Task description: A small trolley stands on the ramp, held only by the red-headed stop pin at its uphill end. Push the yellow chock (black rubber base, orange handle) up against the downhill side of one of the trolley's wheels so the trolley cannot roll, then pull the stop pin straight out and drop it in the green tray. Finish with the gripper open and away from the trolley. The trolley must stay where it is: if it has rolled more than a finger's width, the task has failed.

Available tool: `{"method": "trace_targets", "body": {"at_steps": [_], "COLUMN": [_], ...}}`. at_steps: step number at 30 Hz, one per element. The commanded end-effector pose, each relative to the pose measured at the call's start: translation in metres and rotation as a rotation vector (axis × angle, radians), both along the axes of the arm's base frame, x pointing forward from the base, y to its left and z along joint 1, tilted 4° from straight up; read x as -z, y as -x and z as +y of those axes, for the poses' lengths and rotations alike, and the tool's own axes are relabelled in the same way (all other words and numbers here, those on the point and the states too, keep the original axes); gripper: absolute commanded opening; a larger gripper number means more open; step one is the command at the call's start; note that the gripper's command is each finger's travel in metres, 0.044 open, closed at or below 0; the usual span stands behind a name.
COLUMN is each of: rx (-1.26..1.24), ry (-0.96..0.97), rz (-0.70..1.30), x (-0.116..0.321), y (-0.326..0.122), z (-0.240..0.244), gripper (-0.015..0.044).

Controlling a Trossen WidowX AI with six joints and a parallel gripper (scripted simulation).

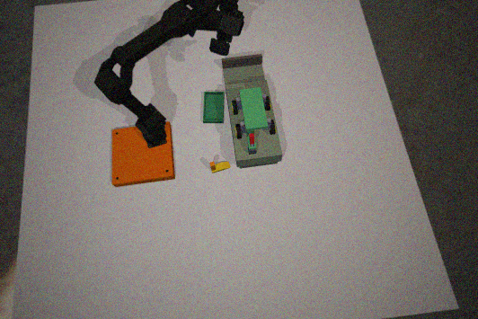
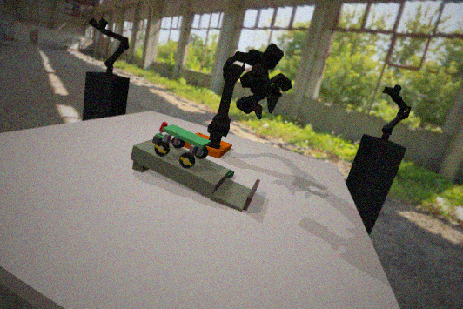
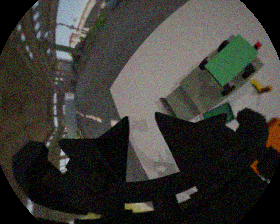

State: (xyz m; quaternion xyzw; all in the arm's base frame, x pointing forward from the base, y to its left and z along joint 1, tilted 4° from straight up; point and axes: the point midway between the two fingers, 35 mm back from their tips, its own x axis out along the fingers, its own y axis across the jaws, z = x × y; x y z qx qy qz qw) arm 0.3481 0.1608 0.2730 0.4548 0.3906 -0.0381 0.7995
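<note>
While the black hand (image 1: pixel 221 46) (image 2: pixel 266 113) (image 3: pixel 141 116) hangs partly open and empty above the pale table (image 1: pixel 314 229) (image 2: pixel 109 231) (image 3: pixel 156 65) in a derelict, windowed hall, the trolley (image 1: pixel 253 108) (image 2: pixel 186 135) (image 3: pixel 232 60) sits on its ramp (image 1: pixel 258 157) (image 2: pixel 174 173) (image 3: pixel 183 100), the yellow chock (image 1: pixel 221 166) (image 3: pixel 261 87) at seven o'clock from it in the top view.

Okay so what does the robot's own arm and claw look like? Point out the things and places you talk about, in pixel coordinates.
The arm (image 1: pixel 148 43) (image 2: pixel 224 96) is matte black all over, with slim links and chunky, blocky joints. The claw (image 1: pixel 226 51) (image 2: pixel 266 115) (image 3: pixel 141 116) is black too, its two fingers tapering to points. I can't make out any cables or markings.
</note>
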Motion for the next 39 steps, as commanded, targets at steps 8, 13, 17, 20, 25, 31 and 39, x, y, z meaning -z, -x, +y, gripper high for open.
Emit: {"method": "trace_targets", "body": {"at_steps": [8,13,17,20,25,31,39], "rx": [0.164,0.257,0.334,0.386,0.452,0.553,0.66], "ry": [0.125,0.16,0.178,0.189,0.211,0.213,0.144], "rz": [0.13,0.215,0.289,0.34,0.412,0.515,0.708], "x": [0.037,0.055,0.069,0.078,0.089,0.105,0.134], "y": [-0.007,0.003,0.017,0.028,0.044,0.072,0.125], "z": [-0.103,-0.148,-0.182,-0.206,-0.244,-0.284,-0.315], "gripper": [0.019,0.019,0.019,0.019,0.019,0.019,0.019]}}
